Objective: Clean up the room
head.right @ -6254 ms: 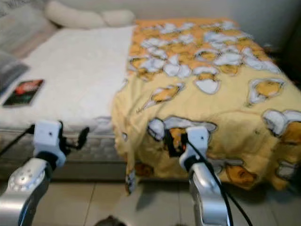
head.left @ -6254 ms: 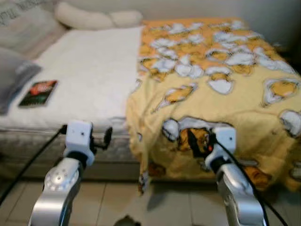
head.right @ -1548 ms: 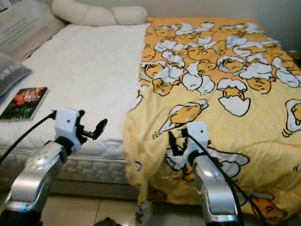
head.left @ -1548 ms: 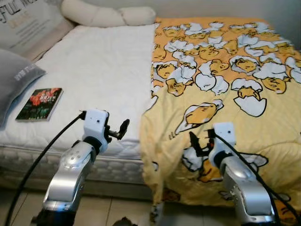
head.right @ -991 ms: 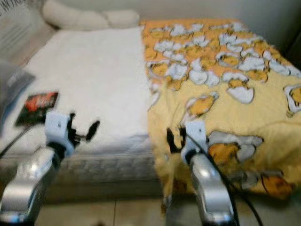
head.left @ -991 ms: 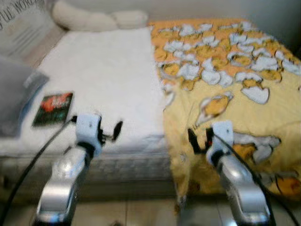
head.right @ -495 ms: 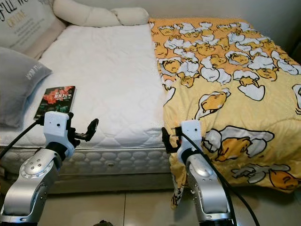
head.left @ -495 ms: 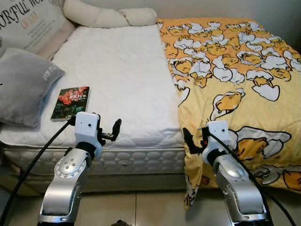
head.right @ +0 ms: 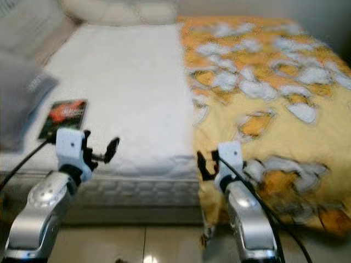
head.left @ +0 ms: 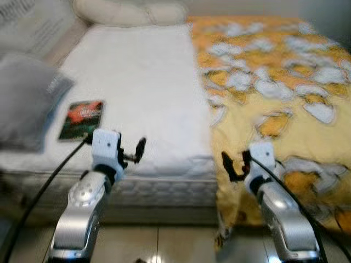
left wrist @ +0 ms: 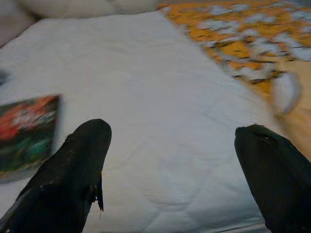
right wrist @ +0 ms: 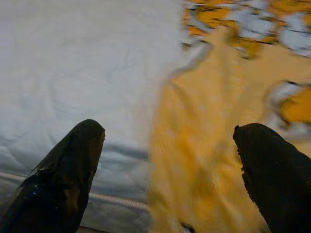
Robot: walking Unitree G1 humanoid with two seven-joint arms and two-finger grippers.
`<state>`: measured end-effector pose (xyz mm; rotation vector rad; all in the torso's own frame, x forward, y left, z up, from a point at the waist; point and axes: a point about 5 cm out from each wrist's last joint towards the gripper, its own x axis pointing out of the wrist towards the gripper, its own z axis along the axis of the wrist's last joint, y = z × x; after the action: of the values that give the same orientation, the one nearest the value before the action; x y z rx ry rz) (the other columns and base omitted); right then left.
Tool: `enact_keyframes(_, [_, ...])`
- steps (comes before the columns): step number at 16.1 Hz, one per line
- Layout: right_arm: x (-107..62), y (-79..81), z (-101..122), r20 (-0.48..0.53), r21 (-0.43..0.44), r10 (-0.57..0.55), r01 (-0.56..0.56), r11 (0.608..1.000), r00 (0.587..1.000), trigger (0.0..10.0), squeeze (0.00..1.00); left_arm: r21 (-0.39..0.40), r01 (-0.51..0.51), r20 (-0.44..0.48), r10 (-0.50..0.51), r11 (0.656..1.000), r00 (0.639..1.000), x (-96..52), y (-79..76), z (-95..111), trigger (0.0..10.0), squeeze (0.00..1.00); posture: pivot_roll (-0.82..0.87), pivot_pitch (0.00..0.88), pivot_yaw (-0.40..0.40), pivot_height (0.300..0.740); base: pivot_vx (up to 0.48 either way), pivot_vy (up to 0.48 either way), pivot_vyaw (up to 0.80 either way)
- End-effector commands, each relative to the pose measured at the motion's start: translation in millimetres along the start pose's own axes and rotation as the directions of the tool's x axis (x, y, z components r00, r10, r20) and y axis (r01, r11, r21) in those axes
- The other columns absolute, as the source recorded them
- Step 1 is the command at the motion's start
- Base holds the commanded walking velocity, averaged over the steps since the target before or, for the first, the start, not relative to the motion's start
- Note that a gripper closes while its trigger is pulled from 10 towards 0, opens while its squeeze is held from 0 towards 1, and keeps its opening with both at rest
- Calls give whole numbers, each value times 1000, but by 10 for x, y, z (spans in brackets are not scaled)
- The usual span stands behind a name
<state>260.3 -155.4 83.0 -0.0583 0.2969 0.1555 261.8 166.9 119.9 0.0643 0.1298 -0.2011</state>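
Two open claws, one unmade bed

Half the wide bed with its white quilted mattress (head.left: 142,82) lies bare; the yellow blanket printed with egg cartoons (head.left: 274,82) covers the right half, its near edge hanging over the mattress side toward the pale tiled floor (head.left: 164,246). Compared with half a second ago the head views have gone blurred and the scene sits a touch differently in frame, so the camera has moved, not the things; bedding and arms lie much as they did. That suggests the robot is repositioning at the near edge and no tidying step has been completed.

On the far left sits a grey cushion (head.left: 24,101), and beyond the mattress a long cream bolster pillow (head.left: 129,11) lies against the wall. Just right of the cushion, a dark paperback book with a red cover picture (head.left: 81,119) lies flat on the mattress, well apart from the blanket.

The left claw (head.left: 134,152) hovers over the near mattress edge, spread wide and empty, with the book just beside it to the far left. The right claw (head.left: 233,167) hangs at the blanket's left hem, likewise wide and holding nothing. By my reading the blanket edge is the likeliest next grasp.
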Motion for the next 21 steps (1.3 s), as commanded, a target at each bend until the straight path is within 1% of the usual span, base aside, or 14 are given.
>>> enact_keyframes(1, [17,57,19,4,-3,19,-19,1000,1000,10000,0,3,-11,-16,11,1000,1000,-17,24,-25,10000,0,-36,0,19,740,349,0,800])
enact_keyframes(2, [18,26,-11,-16,23,-11,12,1000,1000,10000,0,9,3,-18,-2,1000,1000,-14,10,-29,10000,0,-37,0,18,740,345,0,0])
enact_keyframes(6, [28,7,-64,-66,-15,-29,28,999,997,10000,0,-8,57,-7,-57,998,998,-11,-37,-21,10000,0,-40,0,17,740,151,0,0])
enact_keyframes(7, [50,-18,-157,-157,-14,-50,48,999,986,10000,0,16,142,-29,-142,990,990,-17,-86,-35,10000,0,-40,0,16,740,0,0,0])
enact_keyframes(8, [60,-28,-192,-187,-8,-54,53,999,981,10000,0,24,180,-36,-179,983,983,-25,-106,-44,10000,0,-40,0,16,740,0,0,0])
enact_keyframes(9, [85,-39,-250,-232,-7,-42,41,999,972,10000,86,39,240,-57,-238,970,970,-35,-132,-63,10000,0,-39,0,16,740,0,0,0])
enact_keyframes(10, [137,-81,-341,-288,-30,-53,47,998,956,10000,475,70,314,-86,-308,947,947,-40,-161,-86,10000,0,-38,0,16,740,0,0,0])
enact_keyframes(11, [189,-125,-440,-347,-30,-62,55,998,936,10000,1000,105,390,-121,-378,915,918,-36,-197,-102,10000,0,-37,0,16,740,0,0,0])
enact_keyframes(14, [352,-218,-632,-452,-36,-81,72,997,888,10000,1000,161,507,-166,-483,847,860,19,-238,-78,10000,0,-29,0,24,740,0,0,0])
enact_keyframes(15, [421,-245,-655,-464,-44,-70,55,997,883,10000,192,170,542,-169,-517,823,839,41,-259,-47,10000,0,-23,0,26,740,0,0,0])
enact_keyframes(16, [464,-255,-672,-478,-47,-53,34,998,877,10000,0,176,579,-178,-552,796,814,49,-288,-32,10000,0,-17,0,25,740,0,0,0])
enact_keyframes(18, [509,-306,-695,-500,-55,-63,41,998,864,10000,0,164,636,-197,-607,754,770,34,-335,-19,10000,0,-6,0,32,740,0,0,0])
enact_keyframes(19, [528,-344,-700,-510,-58,-74,51,997,857,7882,0,153,667,-211,-635,729,743,13,-361,-22,10000,0,-1,0,35,740,0,0,0])
enact_keyframes(21, [545,-443,-705,-528,-91,-105,66,994,843,392,0,144,699,-234,-662,701,712,-20,-382,-44,10000,0,-1,0,37,740,0,0,0])
